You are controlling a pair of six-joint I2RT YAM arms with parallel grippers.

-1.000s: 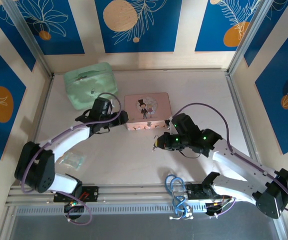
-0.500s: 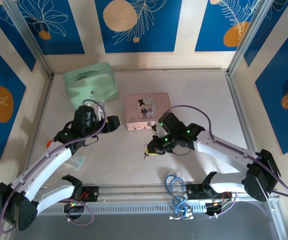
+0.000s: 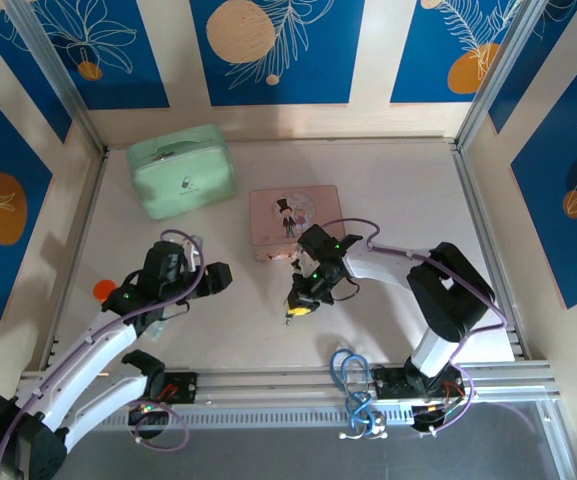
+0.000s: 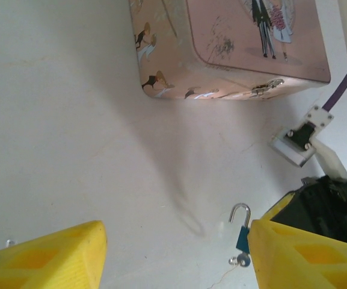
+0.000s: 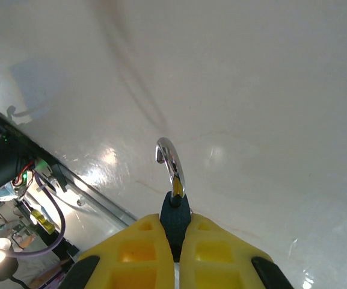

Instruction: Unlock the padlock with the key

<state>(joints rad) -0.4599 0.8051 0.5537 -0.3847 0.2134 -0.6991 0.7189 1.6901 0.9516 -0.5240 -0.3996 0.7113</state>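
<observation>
The right gripper [image 3: 298, 304] has drawn back toward six o'clock from the tin [image 3: 294, 221], clamped tight on the padlock [image 5: 175, 217]; left gripper [image 4: 176, 250] gapes empty.

Padlock [image 5: 175, 218] blue, shackle [image 5: 172, 164] silver; tin [image 4: 233, 54] pink, printed figures [image 4: 264, 27]; case [image 3: 181, 182] mint-green.

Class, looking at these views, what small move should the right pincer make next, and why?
Probably lower the padlock to the table and let go. The right pincer is shut on its blue body, and one end of the shackle stands free, so it looks unlocked.
</observation>
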